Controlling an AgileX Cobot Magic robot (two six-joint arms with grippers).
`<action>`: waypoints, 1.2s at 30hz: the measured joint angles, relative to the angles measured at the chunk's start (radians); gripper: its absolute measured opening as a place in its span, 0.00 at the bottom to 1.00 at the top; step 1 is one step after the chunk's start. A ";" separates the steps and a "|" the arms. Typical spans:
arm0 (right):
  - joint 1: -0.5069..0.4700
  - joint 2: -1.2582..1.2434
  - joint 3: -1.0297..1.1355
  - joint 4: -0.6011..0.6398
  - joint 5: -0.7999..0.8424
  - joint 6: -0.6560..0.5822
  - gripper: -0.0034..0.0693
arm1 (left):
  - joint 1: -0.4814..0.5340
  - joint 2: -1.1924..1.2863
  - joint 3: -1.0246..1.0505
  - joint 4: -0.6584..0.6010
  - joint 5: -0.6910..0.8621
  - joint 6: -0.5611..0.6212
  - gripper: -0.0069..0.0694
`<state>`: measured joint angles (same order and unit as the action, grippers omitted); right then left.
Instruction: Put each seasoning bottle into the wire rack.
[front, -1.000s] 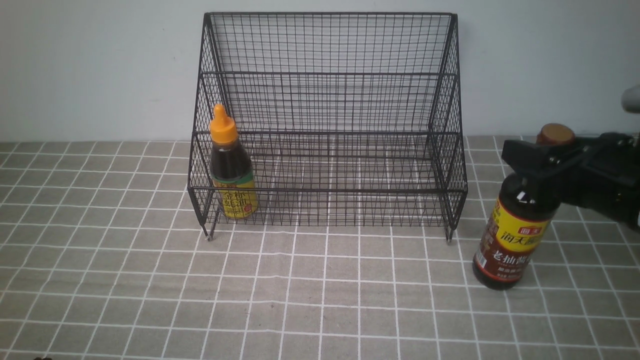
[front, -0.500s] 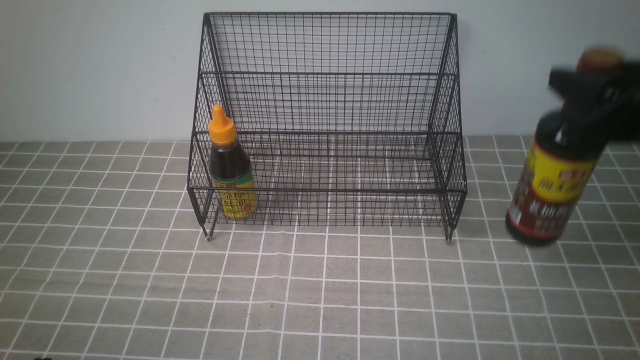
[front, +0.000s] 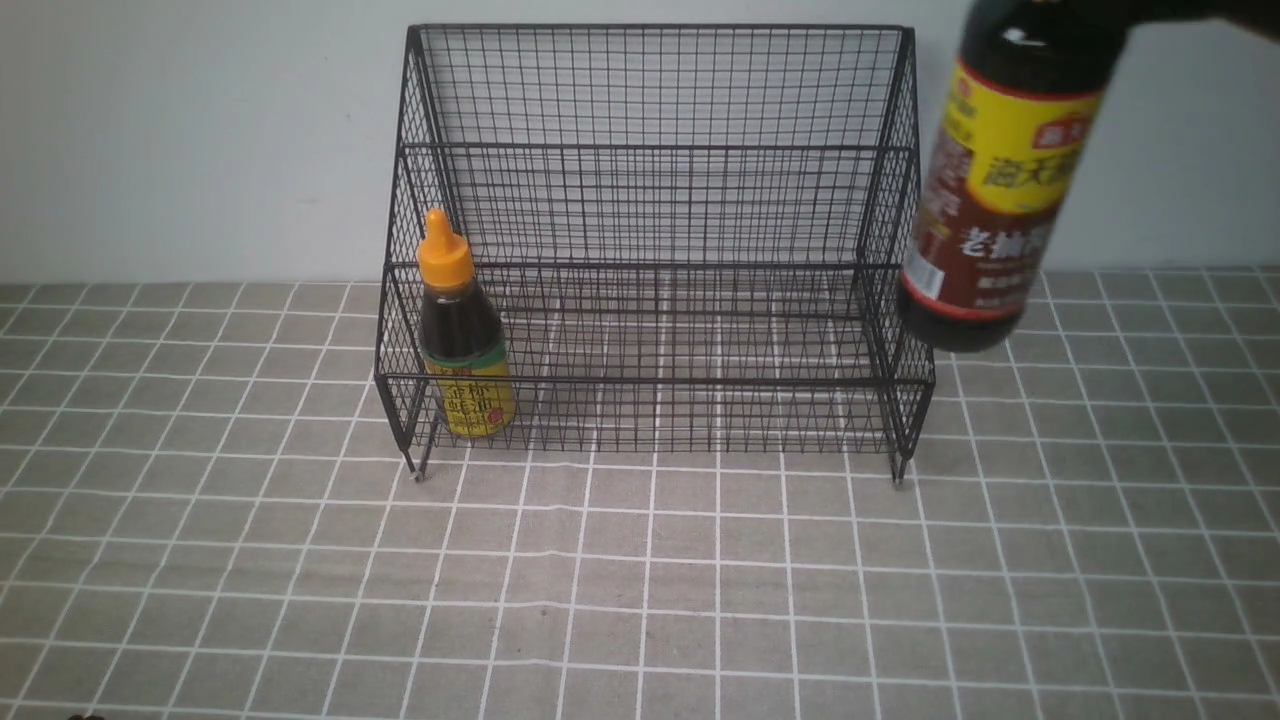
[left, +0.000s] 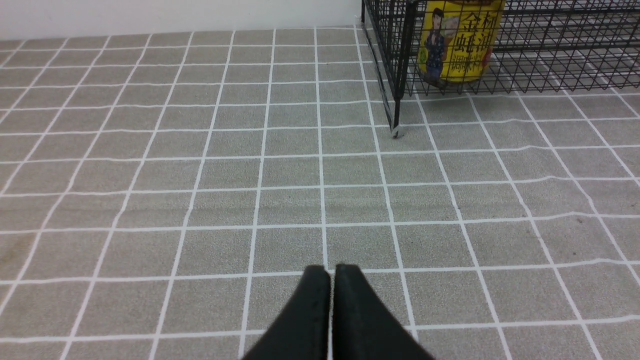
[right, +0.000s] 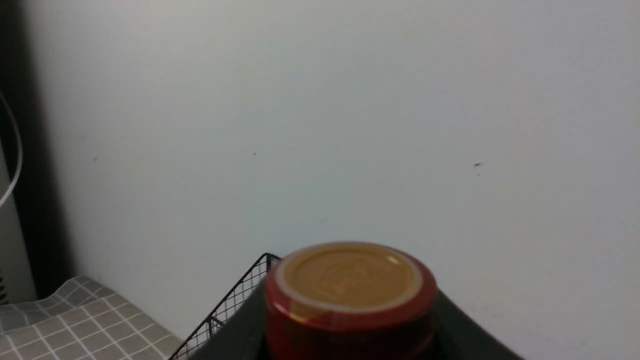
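Note:
The taller seasoning bottle (front: 1000, 190), dark with a yellow-red label, hangs in the air, its base beside the wire rack's (front: 660, 150) right side wall. My right gripper (right: 350, 325) is shut on its neck, black fingers (right: 235, 330) flanking the brown-red cap (right: 350, 280); in the front view the gripper is mostly cut off at the top edge. The small squat bottle (front: 460, 330) with the orange cap stands upright in the rack's lower tier at the left end, its label (left: 460, 42) showing. My left gripper (left: 331, 270) is shut and empty, low over the cloth.
A grey checked cloth (front: 640, 580) covers the table. A pale wall (front: 200, 140) stands close behind the rack. The rack's front left foot (left: 396, 131) rests on the cloth ahead of my left gripper. The rack's top right corner (right: 265, 257) lies just left of the held bottle in the front view.
My right gripper closed on the tall bottle, lifted it off the cloth at the right and carried it up and left toward the rack's right side. Left gripper and small bottle are unmoved.

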<state>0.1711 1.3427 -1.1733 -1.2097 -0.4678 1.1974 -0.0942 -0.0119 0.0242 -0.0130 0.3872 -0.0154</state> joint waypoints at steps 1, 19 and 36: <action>0.007 0.026 -0.016 -0.004 -0.002 0.002 0.42 | 0.000 0.000 0.000 0.000 0.000 0.000 0.08; 0.040 0.353 -0.089 -0.155 -0.004 0.044 0.42 | 0.000 0.000 0.000 0.000 0.000 0.000 0.08; 0.040 0.319 -0.106 -0.393 -0.032 0.356 0.67 | 0.000 0.000 0.000 0.000 0.000 0.000 0.08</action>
<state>0.2107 1.6613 -1.2789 -1.6026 -0.4994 1.5530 -0.0942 -0.0119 0.0242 -0.0130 0.3872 -0.0154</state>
